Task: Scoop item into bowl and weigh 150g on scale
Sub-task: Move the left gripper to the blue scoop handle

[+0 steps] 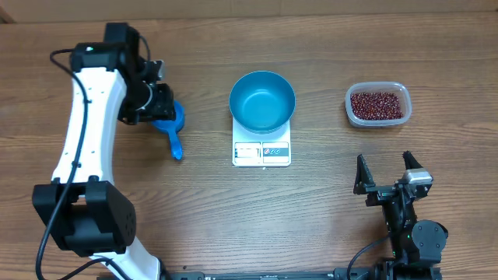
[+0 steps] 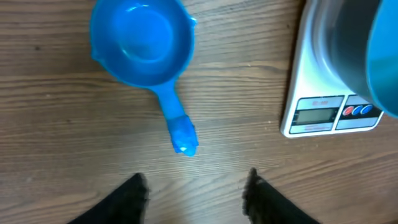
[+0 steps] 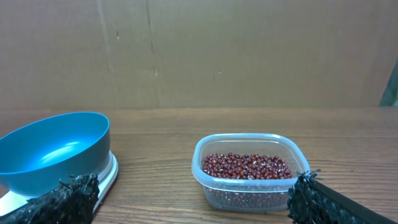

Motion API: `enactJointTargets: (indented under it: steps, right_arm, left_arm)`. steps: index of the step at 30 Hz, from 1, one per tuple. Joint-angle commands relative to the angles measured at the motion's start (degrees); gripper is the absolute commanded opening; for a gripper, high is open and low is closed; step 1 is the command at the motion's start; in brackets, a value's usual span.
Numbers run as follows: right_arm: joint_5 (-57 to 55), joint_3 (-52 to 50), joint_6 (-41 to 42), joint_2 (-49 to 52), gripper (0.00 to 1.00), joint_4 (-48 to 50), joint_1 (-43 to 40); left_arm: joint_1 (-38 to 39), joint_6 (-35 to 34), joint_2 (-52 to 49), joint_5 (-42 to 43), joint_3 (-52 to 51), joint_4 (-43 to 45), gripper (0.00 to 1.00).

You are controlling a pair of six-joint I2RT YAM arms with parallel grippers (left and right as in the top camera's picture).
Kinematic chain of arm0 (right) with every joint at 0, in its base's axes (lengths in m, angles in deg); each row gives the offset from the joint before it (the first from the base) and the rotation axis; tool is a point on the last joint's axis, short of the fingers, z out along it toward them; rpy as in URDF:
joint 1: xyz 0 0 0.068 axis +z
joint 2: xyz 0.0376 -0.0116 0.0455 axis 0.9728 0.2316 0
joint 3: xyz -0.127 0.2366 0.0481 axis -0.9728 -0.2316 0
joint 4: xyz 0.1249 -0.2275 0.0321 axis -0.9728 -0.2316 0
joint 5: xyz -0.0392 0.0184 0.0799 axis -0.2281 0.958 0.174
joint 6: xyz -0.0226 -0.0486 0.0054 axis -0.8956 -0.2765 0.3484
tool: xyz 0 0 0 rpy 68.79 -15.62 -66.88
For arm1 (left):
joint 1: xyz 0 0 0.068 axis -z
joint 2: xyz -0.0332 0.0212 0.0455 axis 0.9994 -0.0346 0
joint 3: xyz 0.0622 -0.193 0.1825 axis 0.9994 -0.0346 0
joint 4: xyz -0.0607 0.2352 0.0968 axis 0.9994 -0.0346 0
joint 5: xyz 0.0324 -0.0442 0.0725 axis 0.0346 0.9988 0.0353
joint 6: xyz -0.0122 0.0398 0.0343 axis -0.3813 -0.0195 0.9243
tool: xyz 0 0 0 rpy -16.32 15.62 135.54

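The beans [image 1: 377, 104] lie in a clear tub [image 1: 352, 109] at the right and show as a dark red heap [image 3: 245, 167] in the right wrist view. The blue bowl [image 1: 262, 101] stands on the white scale [image 1: 261, 152] at mid-table. The bowl's inside [image 3: 53, 149] looks bare. A small blue scoop [image 2: 140, 43] lies on the wood left of the scale, its handle [image 2: 180, 127] pointing toward the front edge. My left gripper [image 2: 196, 186] hovers over it, open, with only wood between its fingers. My right gripper [image 1: 387, 175] rests open near the front edge, short of the tub.
A brown cardboard wall [image 3: 199, 50] stands behind the table's far edge. The left arm [image 1: 82, 132] stretches along the left side. Bare wood [image 1: 311, 210] lies between the scale and the right gripper.
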State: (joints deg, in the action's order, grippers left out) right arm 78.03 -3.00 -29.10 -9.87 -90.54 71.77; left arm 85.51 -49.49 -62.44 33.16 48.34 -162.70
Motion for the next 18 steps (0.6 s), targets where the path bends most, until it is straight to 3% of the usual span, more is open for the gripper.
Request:
enactJointTargets:
  steps: [1, 6, 12, 18]
  right_arm:
    - [-0.17, -0.59, -0.26, -0.46, 1.00, 0.28, 0.28]
    - [-0.17, -0.59, -0.26, -0.46, 1.00, 0.28, 0.28]
    - [-0.15, -0.59, -0.26, -0.46, 1.00, 0.28, 0.28]
    - [-0.15, -0.59, -0.26, -0.46, 1.00, 0.28, 0.28]
  left_arm:
    - [-4.35, 3.15, -0.33, 5.14, -1.38, 0.68, 0.66]
    - [-7.50, 5.57, -0.33, 12.63, -10.03, 6.86, 0.67]
    - [-7.80, 5.55, -0.33, 18.78, -22.91, 20.72, 0.63]
    - [-8.57, 5.60, -0.55, 19.34, -29.92, 29.79, 0.60]
